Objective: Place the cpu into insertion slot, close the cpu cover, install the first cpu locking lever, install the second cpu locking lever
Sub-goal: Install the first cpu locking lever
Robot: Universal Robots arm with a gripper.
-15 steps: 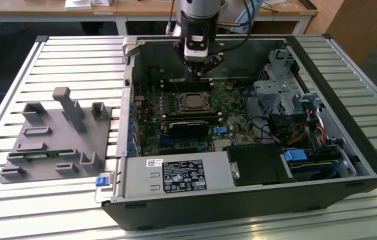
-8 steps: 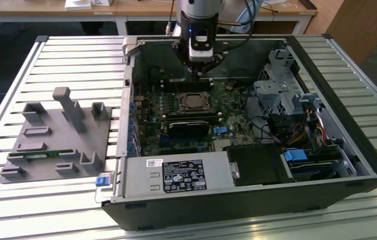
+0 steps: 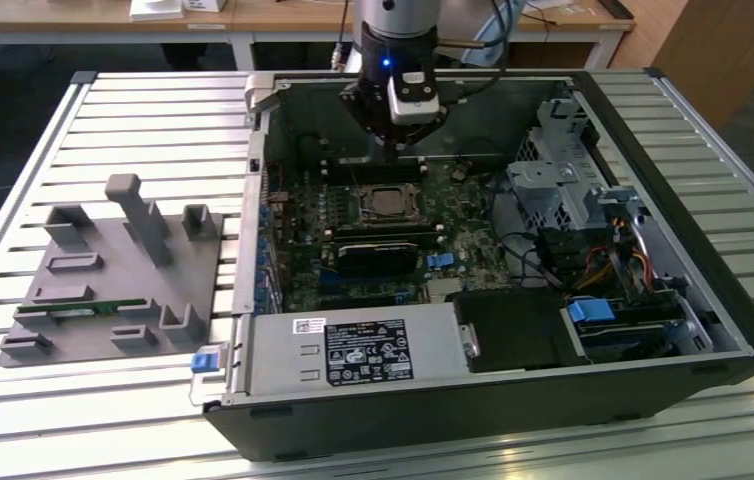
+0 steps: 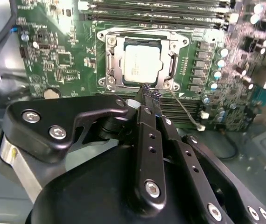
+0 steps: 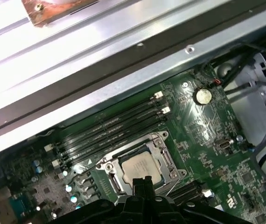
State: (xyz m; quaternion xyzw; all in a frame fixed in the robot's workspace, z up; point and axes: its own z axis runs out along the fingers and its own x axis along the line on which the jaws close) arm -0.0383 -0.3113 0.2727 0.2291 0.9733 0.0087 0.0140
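Note:
The cpu (image 4: 141, 64) lies flat in the insertion slot (image 4: 110, 70) on the green board, its dull silver top showing through the window of the cpu cover (image 4: 118, 50), which is folded down around it. In the first wrist view the cpu (image 5: 140, 165) and cover (image 5: 164, 157) sit just beyond my fingertips. My gripper (image 4: 147, 90) is shut, its black tips hovering at the socket's edge with nothing visibly between them. A thin wire locking lever (image 4: 185, 111) sticks out from the socket corner beside the tips. In the exterior view my gripper (image 3: 397, 152) hangs over the socket (image 3: 384, 204).
Long black memory slots (image 5: 109, 128) run beside the socket, toward the case wall (image 5: 123, 79). A black ridged module (image 3: 377, 255) lies on the socket's other side. Drive cages and cables (image 3: 577, 200) fill the exterior view's right. A grey fixture (image 3: 117, 275) stands outside the case.

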